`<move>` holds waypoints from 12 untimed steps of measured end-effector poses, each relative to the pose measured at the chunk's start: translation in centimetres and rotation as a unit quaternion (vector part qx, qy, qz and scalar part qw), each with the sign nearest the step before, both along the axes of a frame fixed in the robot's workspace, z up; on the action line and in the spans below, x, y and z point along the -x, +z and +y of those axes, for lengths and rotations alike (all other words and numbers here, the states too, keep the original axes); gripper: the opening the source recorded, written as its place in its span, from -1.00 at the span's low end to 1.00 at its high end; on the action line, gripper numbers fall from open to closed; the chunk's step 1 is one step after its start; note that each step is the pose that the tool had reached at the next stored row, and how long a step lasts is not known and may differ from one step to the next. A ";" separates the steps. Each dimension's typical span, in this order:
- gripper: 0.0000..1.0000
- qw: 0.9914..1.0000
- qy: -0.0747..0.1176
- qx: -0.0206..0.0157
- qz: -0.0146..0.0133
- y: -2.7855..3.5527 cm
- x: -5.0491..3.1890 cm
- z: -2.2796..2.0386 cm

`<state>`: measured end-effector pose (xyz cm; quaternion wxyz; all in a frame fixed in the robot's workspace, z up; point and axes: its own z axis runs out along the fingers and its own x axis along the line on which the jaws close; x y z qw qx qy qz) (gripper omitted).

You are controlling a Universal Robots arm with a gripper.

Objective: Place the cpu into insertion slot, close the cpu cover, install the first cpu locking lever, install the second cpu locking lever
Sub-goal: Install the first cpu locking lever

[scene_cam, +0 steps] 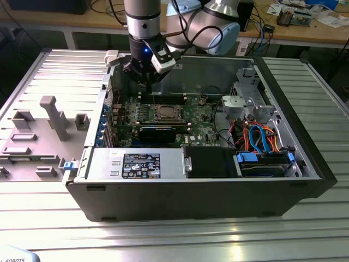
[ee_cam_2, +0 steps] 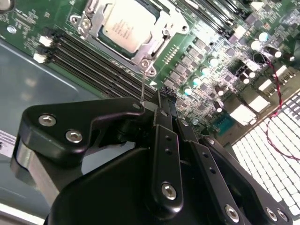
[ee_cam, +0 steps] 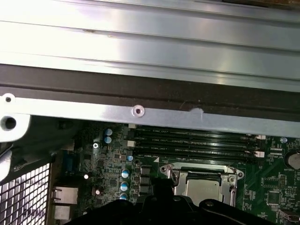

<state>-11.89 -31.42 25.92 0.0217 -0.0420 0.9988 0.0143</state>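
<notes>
Second wrist view: closed gripper [ee_cam_2: 164, 99] above the cpu [ee_cam_2: 125, 26], seated beneath the lowered cpu cover [ee_cam_2: 165, 29]; a thin locking lever [ee_cam_2: 142, 82] rises toward its fingertips.

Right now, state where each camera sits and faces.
Exterior view: off the arm, looking down into the open computer case; arm and gripper show.
Second wrist view: on the arm, looking past the gripper at the cpu.
First wrist view: on the arm, facing the memory slots and cpu; gripper edge shows.
All share the cpu.
</notes>
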 end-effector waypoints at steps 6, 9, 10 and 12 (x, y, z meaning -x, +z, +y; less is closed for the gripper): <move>-0.79 1.000 0.000 0.000 0.000 0.00 -0.70 0.00; -0.79 1.000 0.000 0.000 0.000 0.00 -0.79 0.00; -0.79 1.000 0.000 0.000 0.000 0.00 -0.83 0.00; -0.79 1.000 0.000 0.000 0.000 0.00 -0.89 0.00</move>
